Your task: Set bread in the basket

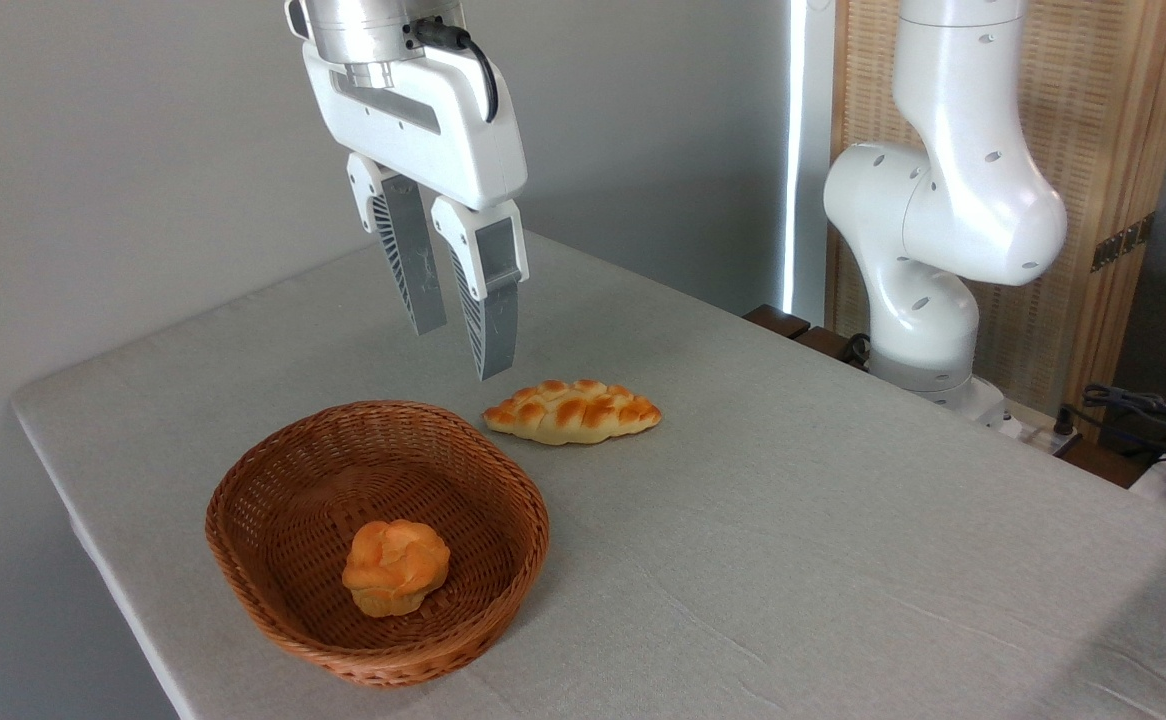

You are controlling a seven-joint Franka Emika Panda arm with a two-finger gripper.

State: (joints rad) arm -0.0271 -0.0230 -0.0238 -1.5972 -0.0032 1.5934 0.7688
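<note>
The small round bread (395, 566), golden-orange with a cracked top, lies inside the reddish-brown wicker basket (273, 480) near its front. My gripper (458, 352) hangs well above the basket's far rim, behind and above the bun. Its two grey fingers are fully open and hold nothing.
A longer braided golden loaf (573, 410) lies on the grey tablecloth just right of the basket's far rim, below the gripper. The arm's white base (928, 320) stands at the table's back right. Cables (1143, 410) lie off the right edge.
</note>
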